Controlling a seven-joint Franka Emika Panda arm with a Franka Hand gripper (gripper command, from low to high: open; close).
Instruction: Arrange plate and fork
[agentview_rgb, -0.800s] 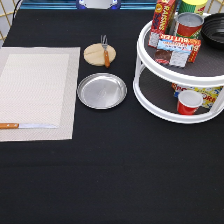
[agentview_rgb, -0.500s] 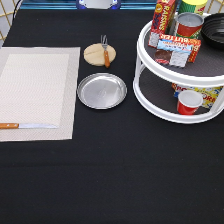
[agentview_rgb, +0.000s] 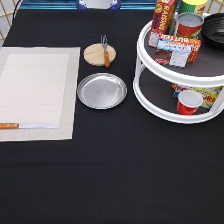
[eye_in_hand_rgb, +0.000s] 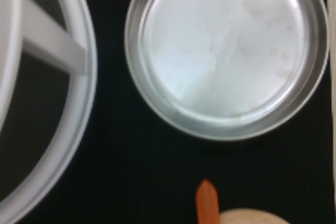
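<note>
The silver plate (agentview_rgb: 101, 90) lies flat on the black tablecloth just to the right of the beige placemat (agentview_rgb: 35, 92). The fork (agentview_rgb: 105, 49) lies across the round wooden coaster (agentview_rgb: 99, 54) just above the plate, tines toward the exterior view's top. The wrist view looks straight down on the plate (eye_in_hand_rgb: 229, 67), with the end of the fork's orange handle (eye_in_hand_rgb: 206, 201) and a bit of the coaster (eye_in_hand_rgb: 251, 217) beside it. The gripper does not show in the exterior view.
A knife with a wooden handle (agentview_rgb: 25, 126) lies on the placemat's lower part. A white two-tier turntable (agentview_rgb: 182, 75) with boxes, cans and a red cup (agentview_rgb: 189, 101) stands at the right; its rim (eye_in_hand_rgb: 45, 107) shows in the wrist view.
</note>
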